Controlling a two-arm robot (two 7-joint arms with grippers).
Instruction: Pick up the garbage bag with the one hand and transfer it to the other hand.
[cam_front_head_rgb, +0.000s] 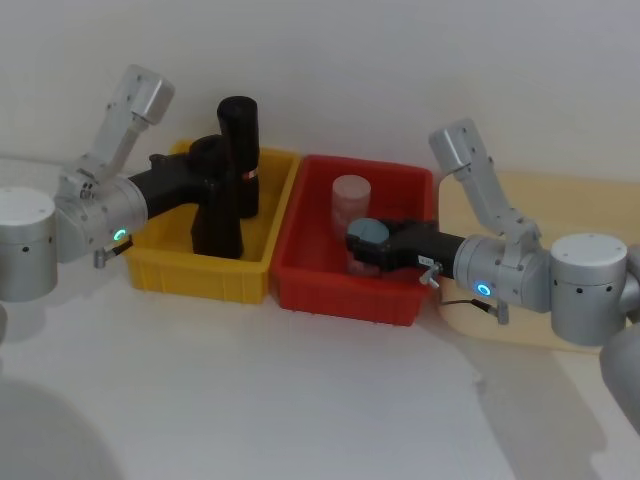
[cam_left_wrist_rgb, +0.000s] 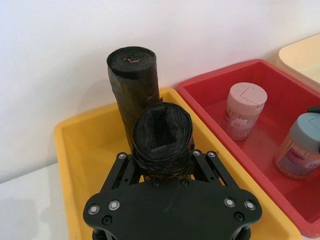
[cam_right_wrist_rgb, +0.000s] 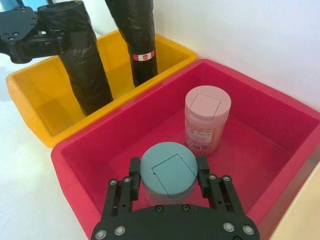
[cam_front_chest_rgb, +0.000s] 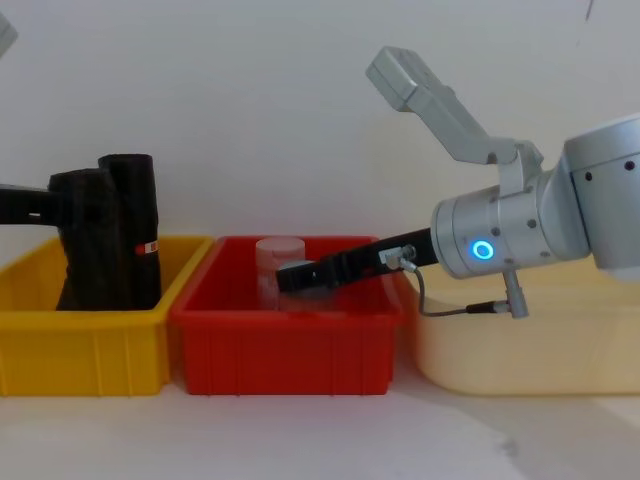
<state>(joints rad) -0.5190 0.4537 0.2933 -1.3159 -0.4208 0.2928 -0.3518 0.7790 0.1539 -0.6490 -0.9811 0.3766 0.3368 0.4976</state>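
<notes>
The garbage bag (cam_front_head_rgb: 214, 205), a thick plain black roll, stands upright in the yellow bin (cam_front_head_rgb: 200, 276), in front of a slimmer black roll (cam_front_head_rgb: 240, 140) with a red-and-white band. My left gripper (cam_front_head_rgb: 212, 168), on the arm with the teal ring, is shut on the bag's upper part, one finger on each side (cam_left_wrist_rgb: 162, 156). From the right wrist this grip shows near the bag (cam_right_wrist_rgb: 77, 60). My right gripper (cam_right_wrist_rgb: 168, 175), on the arm with the blue ring, reaches into the red bin (cam_front_head_rgb: 340, 300) and is shut on a blue-lidded jar (cam_right_wrist_rgb: 167, 167).
A pink-lidded jar (cam_right_wrist_rgb: 206, 117) stands in the red bin behind the blue-lidded one. A cream tray (cam_front_chest_rgb: 520, 340) sits to the right of the red bin. The two bins touch side by side near the white back wall.
</notes>
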